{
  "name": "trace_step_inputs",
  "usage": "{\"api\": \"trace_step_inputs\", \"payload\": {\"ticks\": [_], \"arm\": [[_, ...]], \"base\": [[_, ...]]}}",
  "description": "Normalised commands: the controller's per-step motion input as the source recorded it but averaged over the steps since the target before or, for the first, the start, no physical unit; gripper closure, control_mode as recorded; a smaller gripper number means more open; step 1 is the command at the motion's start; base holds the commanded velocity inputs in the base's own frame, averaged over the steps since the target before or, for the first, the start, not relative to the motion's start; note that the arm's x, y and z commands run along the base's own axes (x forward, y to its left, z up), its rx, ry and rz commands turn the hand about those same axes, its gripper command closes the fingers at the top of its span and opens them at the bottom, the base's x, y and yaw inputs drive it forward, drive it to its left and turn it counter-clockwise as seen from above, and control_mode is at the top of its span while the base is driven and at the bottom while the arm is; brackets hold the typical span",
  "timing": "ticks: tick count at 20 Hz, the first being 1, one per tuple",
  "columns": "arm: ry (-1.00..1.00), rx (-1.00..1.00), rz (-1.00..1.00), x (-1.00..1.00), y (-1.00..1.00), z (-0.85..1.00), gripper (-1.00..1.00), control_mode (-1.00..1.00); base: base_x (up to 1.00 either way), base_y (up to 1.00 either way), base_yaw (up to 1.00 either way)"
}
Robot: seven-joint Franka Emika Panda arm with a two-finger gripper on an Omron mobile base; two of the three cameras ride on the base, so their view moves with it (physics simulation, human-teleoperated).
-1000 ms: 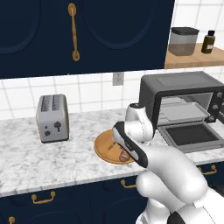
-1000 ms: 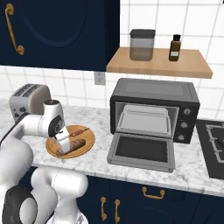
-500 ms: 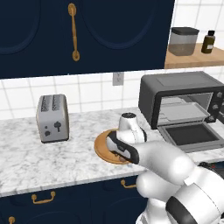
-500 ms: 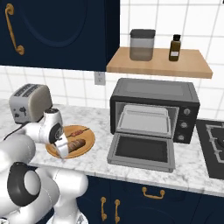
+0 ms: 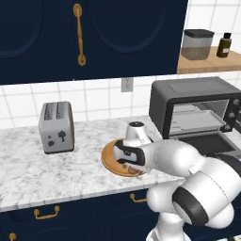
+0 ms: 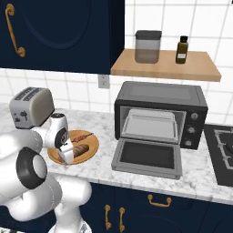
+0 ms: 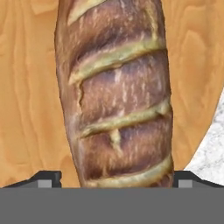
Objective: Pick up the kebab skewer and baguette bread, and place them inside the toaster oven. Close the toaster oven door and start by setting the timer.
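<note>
The baguette bread lies on a round wooden plate, golden-brown with pale slashes. My gripper is open and low over it, one dark fingertip on each side of the loaf. From the right base view the gripper sits at the plate's near edge, with the baguette bread beside it and the kebab skewer behind. The toaster oven stands to the right, its door folded down flat. The left base view shows the gripper over the plate.
A silver two-slot toaster stands left of the plate on the marble counter. Above the oven a wooden shelf carries a jar and a bottle. A stove top lies at the far right. Dark cabinets hang overhead.
The hand has come down from above the plate to just over the baguette bread. Its jaws stay wide. Plate, food and oven have not moved.
</note>
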Motion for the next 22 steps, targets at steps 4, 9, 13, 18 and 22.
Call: {"api": "trace_step_inputs", "payload": {"ticks": [4, 9, 13, 18, 22], "arm": [[0.03, 0.00, 0.00, 0.00, -0.20, -0.05, 1.00, -1.00], [0.00, 0.00, 0.14, -0.67, -0.80, 0.60, 1.00, -1.00], [0.00, 0.00, 0.26, -0.93, -1.00, 1.00, 1.00, -1.00], [-0.01, 0.00, 0.34, -0.62, -1.00, 0.98, 1.00, -1.00], [-0.04, 0.00, 0.34, -0.11, -1.00, 0.90, 1.00, -1.00]], "base": [[0.00, 0.00, 0.00], [0.00, 0.00, 0.00], [0.00, 0.00, 0.00], [0.00, 0.00, 0.00], [0.00, 0.00, 0.00]]}}
